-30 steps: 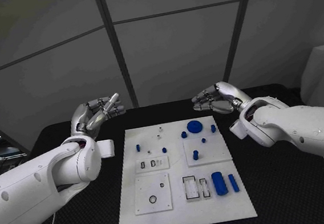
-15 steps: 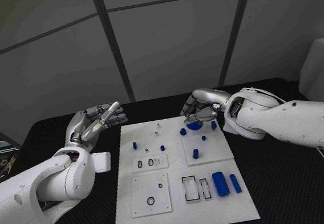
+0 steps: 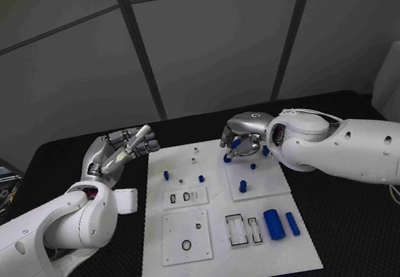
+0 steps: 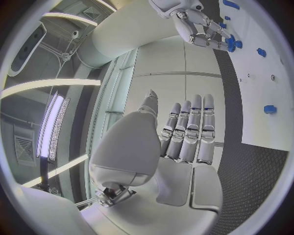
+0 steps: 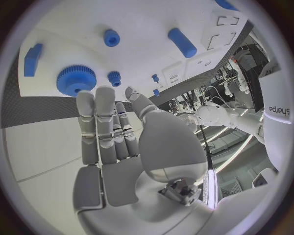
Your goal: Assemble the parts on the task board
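Since a second ago the right hand [image 3: 242, 140] has swung in from off the far right corner of the task board [image 3: 231, 265] and now hovers low over its far edge, right above the blue gear [image 5: 76, 80]. A half second back it was already nearing that spot; it has since dropped a little closer. In the right wrist view its fingers [image 5: 101, 122] reach straight out, close together, with the tips just short of the gear and nothing between them; whether they touch it I cannot tell. The left hand [image 3: 120, 151] has barely shifted: it stays raised beside the board's far left corner, fingers extended side by side, empty, as the left wrist view [image 4: 183, 134] shows.

Near the gear lie a small blue block [image 5: 32, 58] and small blue pegs [image 5: 110, 37], while a blue cylinder [image 3: 272, 225] and a thinner blue pin [image 3: 292, 223] rest on the board's near right part.
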